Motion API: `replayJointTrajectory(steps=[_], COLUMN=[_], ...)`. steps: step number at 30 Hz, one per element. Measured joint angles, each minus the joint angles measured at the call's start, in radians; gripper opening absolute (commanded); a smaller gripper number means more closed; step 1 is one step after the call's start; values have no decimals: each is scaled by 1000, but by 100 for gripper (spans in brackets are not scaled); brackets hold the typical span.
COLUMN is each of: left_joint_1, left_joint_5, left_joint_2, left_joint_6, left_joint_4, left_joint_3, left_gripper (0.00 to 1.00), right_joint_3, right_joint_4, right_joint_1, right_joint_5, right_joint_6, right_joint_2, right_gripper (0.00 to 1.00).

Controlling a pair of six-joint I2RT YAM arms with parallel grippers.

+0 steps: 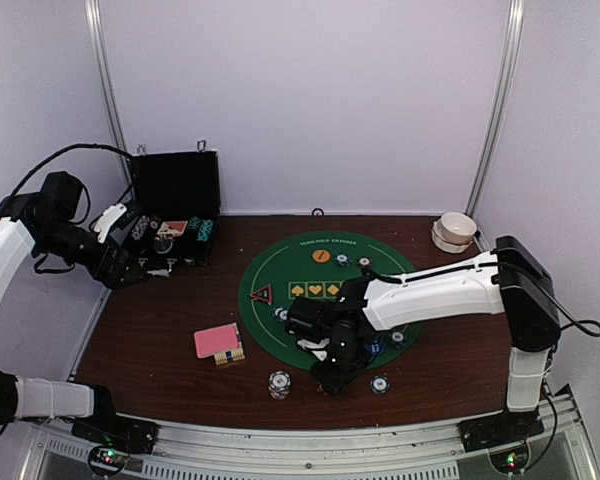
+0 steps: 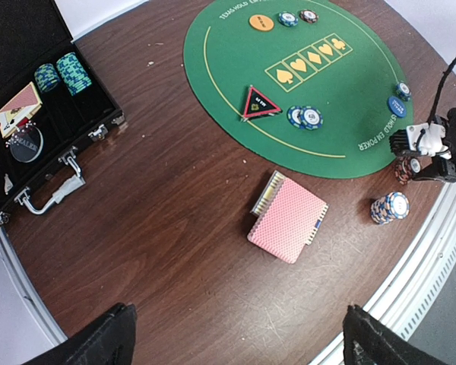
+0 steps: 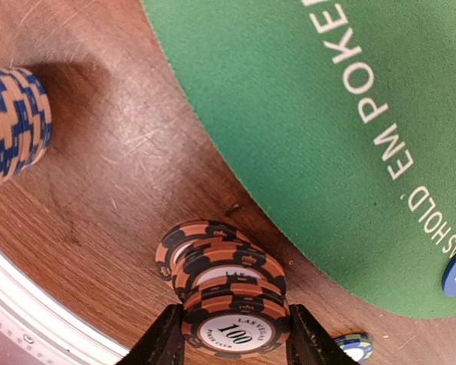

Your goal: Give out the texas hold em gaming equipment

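Note:
My right gripper (image 3: 235,338) is closing on a leaning stack of orange-black poker chips (image 3: 222,268) on the wood just off the green mat (image 3: 304,114); a finger is at each side of the top "100" chip. In the top view it (image 1: 332,373) is at the mat's near edge. A blue-striped chip stack (image 1: 279,384) stands to its left. The pink-backed cards (image 2: 289,217) lie on the table. The triangle marker (image 2: 260,103), orange disc (image 2: 261,23), blue disc (image 2: 398,106) and a few chips (image 2: 304,117) sit on the mat. My left gripper (image 2: 239,346) hangs open, high beside the case.
The open black case (image 2: 38,114) at the back left holds more chips and cards. A white bowl (image 1: 457,230) stands at the back right. A single chip (image 1: 379,384) lies right of my right gripper. The table's metal front rail (image 1: 310,440) runs close in front of the chips.

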Motion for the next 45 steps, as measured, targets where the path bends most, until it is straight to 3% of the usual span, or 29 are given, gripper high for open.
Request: replayJointTrajectory(steps=[11, 22, 31, 41, 43, 45], left_joint_1=[0, 0, 0, 0, 0, 0], left_joint_5=[0, 0, 0, 0, 0, 0], left_joint_2=[0, 0, -7, -7, -8, -10], left_joint_6=[1, 4, 6, 7, 7, 7], left_joint_4=[0, -1, -3, -3, -3, -3], left_joint_3=[0, 0, 0, 0, 0, 0], left_gripper=[98, 98, 97, 97, 98, 97], right_joint_3=[31, 243, 466, 671, 684, 692], right_joint_4=[-20, -111, -139, -147, -149, -149], right_joint_1=[0, -13, -87, -171, -173, -171], right_joint_5=[0, 11, 41, 56, 52, 50], right_joint_6=[-4, -14, -56, -87, -88, -89], right_joint_2=[0, 19, 219, 411, 432, 448], right_gripper=[24, 23, 22, 32, 36, 47])
